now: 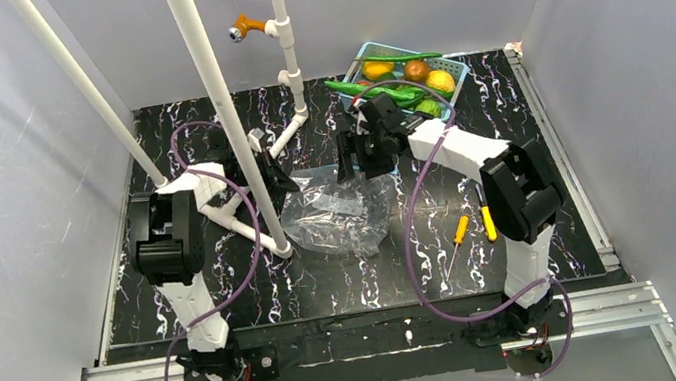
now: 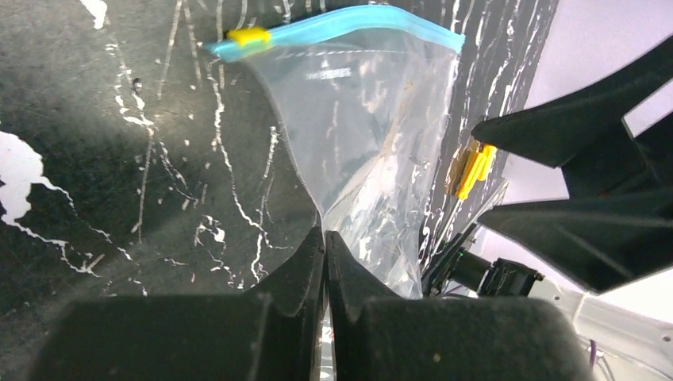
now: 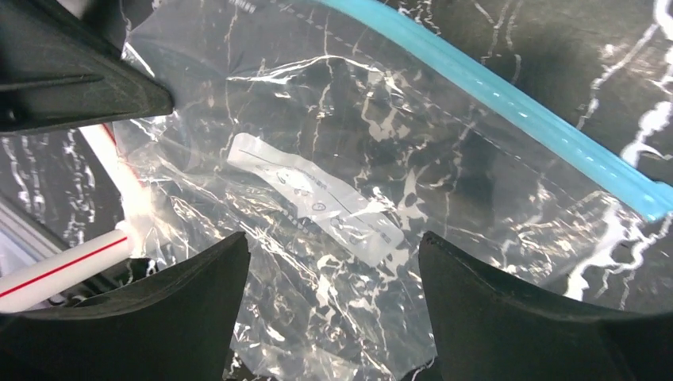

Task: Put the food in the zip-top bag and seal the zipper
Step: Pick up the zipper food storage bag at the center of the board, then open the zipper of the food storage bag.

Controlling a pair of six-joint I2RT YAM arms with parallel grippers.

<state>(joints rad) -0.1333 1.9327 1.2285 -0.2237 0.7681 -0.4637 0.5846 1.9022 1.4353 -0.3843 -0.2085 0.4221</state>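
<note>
Clear zip-top bag [image 2: 357,119] clenched in my left pincer [image 2: 325,244], I'd pinch only its top layer with the released right pincer [image 3: 332,242].

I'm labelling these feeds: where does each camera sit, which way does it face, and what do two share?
Top external: above and behind the bases, looking down on the table; left arm, right arm show.
Left wrist: on its arm, facing along the left gripper, shut on the zip-top bag.
Right wrist: on its arm, looking down through the open right gripper at the bag.
Shared: both wrist views show the teal zipper.
</note>
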